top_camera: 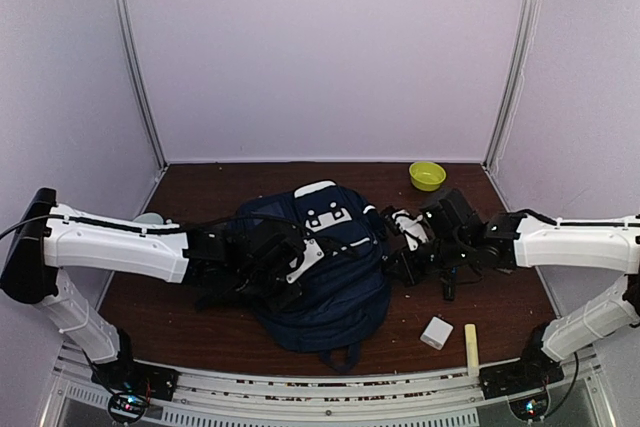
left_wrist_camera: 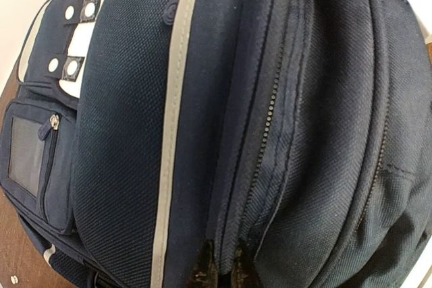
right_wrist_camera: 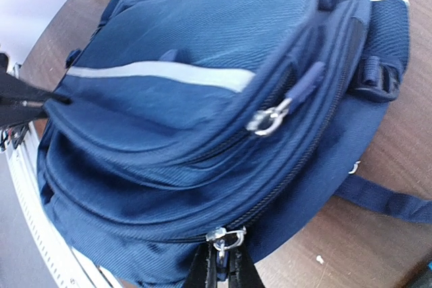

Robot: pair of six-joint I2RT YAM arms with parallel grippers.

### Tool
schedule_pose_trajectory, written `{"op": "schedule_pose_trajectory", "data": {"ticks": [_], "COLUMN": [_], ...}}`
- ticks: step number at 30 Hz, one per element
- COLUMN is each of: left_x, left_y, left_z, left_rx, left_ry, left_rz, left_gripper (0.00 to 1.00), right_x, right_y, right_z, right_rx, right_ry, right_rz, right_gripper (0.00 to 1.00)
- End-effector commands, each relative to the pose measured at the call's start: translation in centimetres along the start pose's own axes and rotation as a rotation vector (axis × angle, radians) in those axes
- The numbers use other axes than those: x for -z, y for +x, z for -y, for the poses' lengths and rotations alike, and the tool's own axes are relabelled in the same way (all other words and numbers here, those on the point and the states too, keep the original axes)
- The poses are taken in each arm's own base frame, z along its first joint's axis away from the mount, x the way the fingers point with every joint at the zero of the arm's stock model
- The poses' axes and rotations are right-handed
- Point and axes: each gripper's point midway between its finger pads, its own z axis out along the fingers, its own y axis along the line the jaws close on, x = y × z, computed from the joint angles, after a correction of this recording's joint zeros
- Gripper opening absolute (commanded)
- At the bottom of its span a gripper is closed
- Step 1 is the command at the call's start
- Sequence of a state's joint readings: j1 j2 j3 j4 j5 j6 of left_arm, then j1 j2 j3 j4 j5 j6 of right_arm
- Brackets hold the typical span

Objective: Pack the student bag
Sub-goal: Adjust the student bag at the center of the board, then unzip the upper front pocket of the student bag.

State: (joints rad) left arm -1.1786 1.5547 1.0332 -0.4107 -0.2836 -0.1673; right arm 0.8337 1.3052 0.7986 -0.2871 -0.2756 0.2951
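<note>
Overhead, I am seeing the student bag [top_camera: 340, 297] lying soft and slumping between both jaws. Left wrist: the left gripper [left_wrist_camera: 217, 273] is pinching its zip seam [left_wrist_camera: 268, 133], jaws together. Right wrist: the right gripper [right_wrist_camera: 223, 271] is clamping the zipper pull [right_wrist_camera: 227, 237], the firmest hold

The student bag [top_camera: 320, 277] lies mid-table [top_camera: 200, 182]; the left gripper [left_wrist_camera: 219, 269] meets its left side, the right gripper [right_wrist_camera: 219, 271] a zipper pull [right_wrist_camera: 228, 237] on its right; a bowl [top_camera: 427, 175] sits behind, far right; a box [top_camera: 436, 332] lies before the bag's right, a stick [top_camera: 471, 347] just right of it
</note>
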Motion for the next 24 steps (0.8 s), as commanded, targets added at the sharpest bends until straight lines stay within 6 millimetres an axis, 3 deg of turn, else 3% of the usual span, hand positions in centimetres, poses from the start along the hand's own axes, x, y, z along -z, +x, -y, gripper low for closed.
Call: {"op": "schedule_pose_trajectory", "data": {"ticks": [1, 7, 12, 16, 24], "left_x": [-0.1, -0.3, -0.1, -0.3, 0.0], "left_y": [-2.1, -1.2, -1.8, -1.7, -1.9], "left_z": [-1.0, -2.2, -2.0, -2.0, -1.9], "left_rx": [0.038, 0.066, 0.072, 0.063, 0.066], "left_ry": [-0.047, -0.078, -0.060, -0.065, -0.055], "left_rz": [0.040, 0.006, 0.022, 0.014, 0.020], "left_gripper": [0.00, 0.00, 0.00, 0.00, 0.00], "right_x": [1.3, 2.5, 1.7, 1.6, 1.9], "right_y": [1.1, 2.6, 3.5, 3.1, 0.9], "right_z": [-2.4, -0.1, -3.8, -3.9, -6.4], "right_rx": [0.010, 0.036, 0.030, 0.049, 0.064], "right_ry": [-0.115, 0.022, -0.148, -0.110, -0.173], "right_rz": [-0.015, -0.082, -0.136, -0.192, -0.200], "right_gripper": [0.00, 0.00, 0.00, 0.00, 0.00]}}
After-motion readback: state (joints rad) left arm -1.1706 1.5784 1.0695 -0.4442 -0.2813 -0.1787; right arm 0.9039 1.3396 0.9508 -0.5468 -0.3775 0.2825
